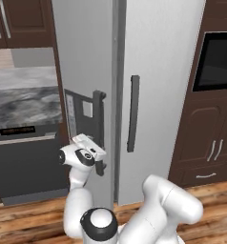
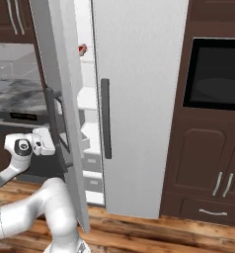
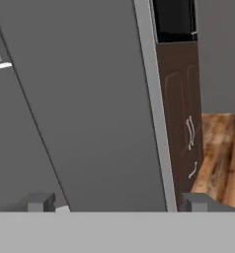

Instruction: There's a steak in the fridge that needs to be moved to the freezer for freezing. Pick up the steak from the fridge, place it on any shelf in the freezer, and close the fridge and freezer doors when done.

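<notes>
End effector sits with fingers spread wide, nothing in it, right up against the half-open freezer door. The steak is way above it, on a freezer shelf.

— What blocks the two-finger gripper?
— The tall pale grey freezer door, ajar, stands flat right ahead of its spread fingertips; its dark vertical bar handle sits just beside the hand.
— Any way through?
— Past the door's edge, a narrow gap opens onto short white freezer shelves. The wider grey fridge door beyond is shut.
</notes>
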Controlling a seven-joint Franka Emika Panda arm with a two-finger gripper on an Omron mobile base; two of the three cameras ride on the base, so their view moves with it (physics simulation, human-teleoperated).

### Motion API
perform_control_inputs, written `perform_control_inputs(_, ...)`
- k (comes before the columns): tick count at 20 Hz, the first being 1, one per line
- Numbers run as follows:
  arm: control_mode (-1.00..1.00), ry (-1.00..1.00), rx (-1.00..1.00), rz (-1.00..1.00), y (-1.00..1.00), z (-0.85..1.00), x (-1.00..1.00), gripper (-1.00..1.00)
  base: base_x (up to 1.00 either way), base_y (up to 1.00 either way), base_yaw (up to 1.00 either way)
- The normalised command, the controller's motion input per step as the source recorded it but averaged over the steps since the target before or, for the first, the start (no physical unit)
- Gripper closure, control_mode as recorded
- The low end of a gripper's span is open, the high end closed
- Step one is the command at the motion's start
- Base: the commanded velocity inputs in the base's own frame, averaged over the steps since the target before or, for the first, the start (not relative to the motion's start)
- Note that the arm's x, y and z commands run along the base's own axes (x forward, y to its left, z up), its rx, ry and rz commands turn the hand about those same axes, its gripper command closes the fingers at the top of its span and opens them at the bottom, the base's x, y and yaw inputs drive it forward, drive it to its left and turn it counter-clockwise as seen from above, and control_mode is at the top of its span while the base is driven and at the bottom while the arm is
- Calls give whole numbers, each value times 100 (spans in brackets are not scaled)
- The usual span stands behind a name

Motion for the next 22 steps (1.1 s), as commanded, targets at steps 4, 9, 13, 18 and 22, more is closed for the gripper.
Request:
perform_control_inputs(4,-100,0,10,-1,-47,14,40,-100,0,0,0)
perform_control_inputs(9,-100,3,6,-4,-29,8,61,-100,0,0,0)
perform_control_inputs(13,-100,4,-6,-4,5,0,42,-100,0,0,0)
perform_control_inputs(18,-100,3,-28,-6,-3,0,45,-100,0,0,0)
perform_control_inputs(22,-100,8,-30,-3,-21,0,49,-100,0,0,0)
